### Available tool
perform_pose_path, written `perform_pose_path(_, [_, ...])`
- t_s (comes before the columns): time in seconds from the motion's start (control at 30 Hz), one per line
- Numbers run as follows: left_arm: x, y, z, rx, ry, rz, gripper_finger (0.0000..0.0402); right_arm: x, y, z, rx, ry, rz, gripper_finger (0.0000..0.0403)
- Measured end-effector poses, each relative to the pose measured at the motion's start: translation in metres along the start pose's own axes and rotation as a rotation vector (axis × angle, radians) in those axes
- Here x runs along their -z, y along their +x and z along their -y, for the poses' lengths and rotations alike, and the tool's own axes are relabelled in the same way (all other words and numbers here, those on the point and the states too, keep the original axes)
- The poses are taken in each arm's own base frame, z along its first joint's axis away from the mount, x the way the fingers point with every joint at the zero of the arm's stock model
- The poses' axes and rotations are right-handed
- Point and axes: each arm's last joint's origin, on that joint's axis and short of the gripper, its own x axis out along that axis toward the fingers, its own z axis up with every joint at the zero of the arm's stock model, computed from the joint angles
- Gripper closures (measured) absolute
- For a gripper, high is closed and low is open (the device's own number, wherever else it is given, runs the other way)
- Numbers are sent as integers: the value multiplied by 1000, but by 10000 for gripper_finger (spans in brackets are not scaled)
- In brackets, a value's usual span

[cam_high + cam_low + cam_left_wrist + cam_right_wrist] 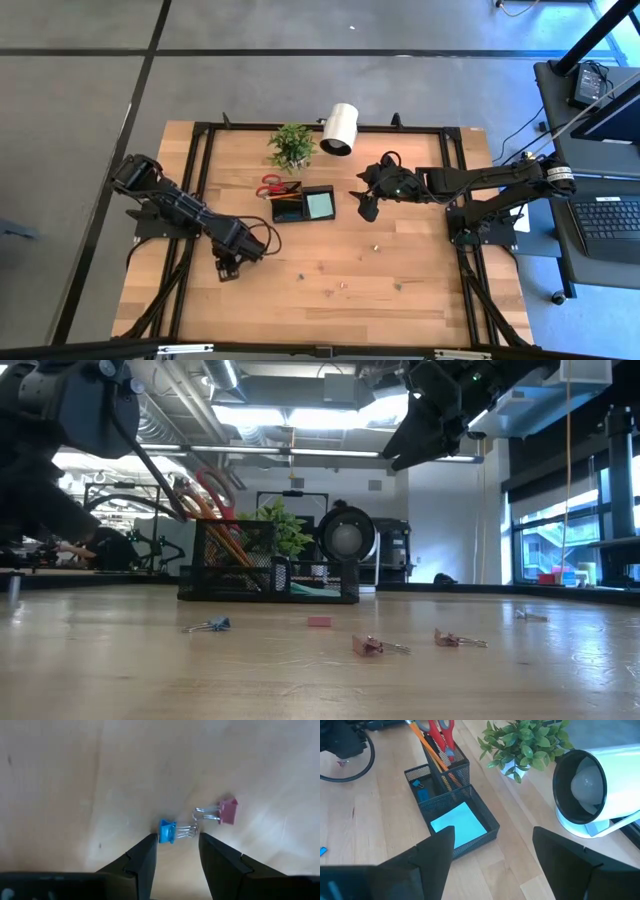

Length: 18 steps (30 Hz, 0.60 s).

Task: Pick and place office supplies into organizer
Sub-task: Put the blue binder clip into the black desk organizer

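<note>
High view: task mostly done, I'd say. Organizer [303,204] sits far-centre on the table [420,300], just near of the plant [290,145]. Scissors [272,186] and pencils stand in its left part, teal pad [319,204] lies flat in the right. Left: a few clips scattered on the near half, e.g. one at [374,242]. Left claw [226,268] is low over the near-left table. Right claw [362,203] hangs just right of the organizer.

Low view: four clips lie loose in front of the organizer: blue clip [208,625], two pink clips [368,646], [447,638], one more far right [528,615]. A small red piece [319,621] lies among them.

Left wrist view: claw fingers [141,862] spread, empty, straddling the blue clip's wire handles; blue clip [167,831] lies on its side, touching a pink clip [227,811] handle to handle.

Right wrist view: claw fingers [435,851] spread wide, empty, just right of the organizer. A blue clip already lies in the organizer's small compartment [418,783]. Lamp [600,787] lies beside the plant.
</note>
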Motion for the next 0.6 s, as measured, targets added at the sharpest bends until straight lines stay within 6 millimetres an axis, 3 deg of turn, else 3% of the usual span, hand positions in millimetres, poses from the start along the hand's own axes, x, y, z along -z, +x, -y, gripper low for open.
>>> perform_pose_path(0.6, [2,0,-1,-12,462,-20,256,0,0,0,0,5,-2,130])
